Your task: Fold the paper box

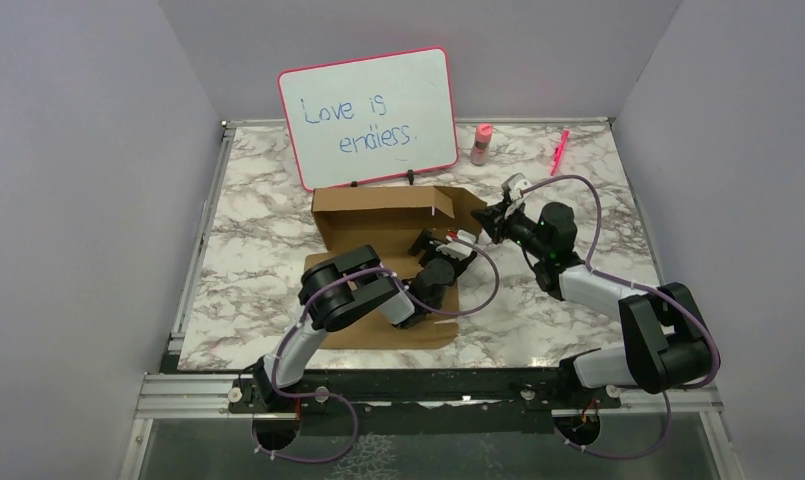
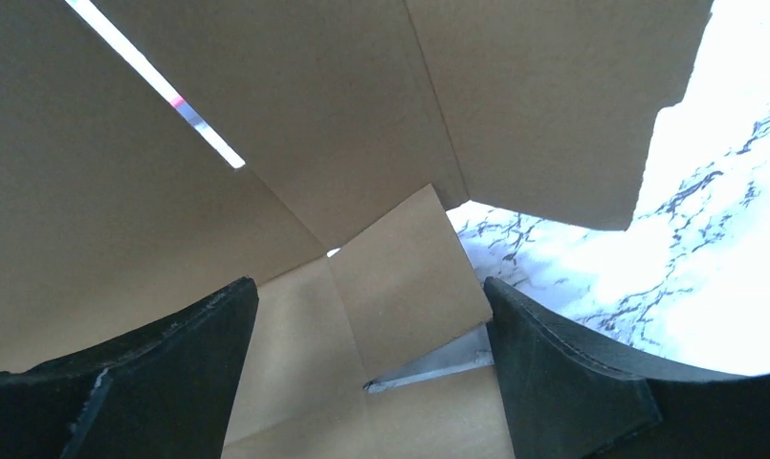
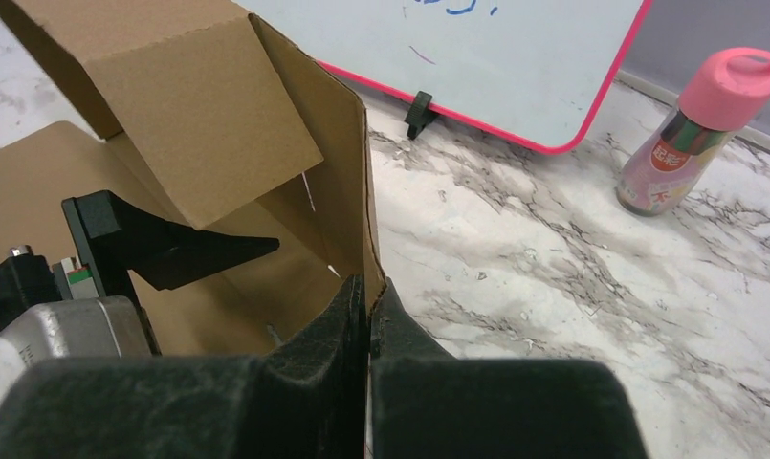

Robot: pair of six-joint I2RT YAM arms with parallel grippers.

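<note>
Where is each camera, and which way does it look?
Top external: high, near edge, looking down on table, paper box, left arm, right arm.
Left wrist: on left arm, facing into the box; open left gripper shows.
Right wrist: on right arm, facing whiteboard; right gripper pinches the box wall.
Shared: top and right wrist show whiteboard, bottle.

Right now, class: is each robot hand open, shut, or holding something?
Left hand: open, astride a flap of the paper box, gripping nothing.
Right hand: shut on the paper box's upright side wall.
</note>
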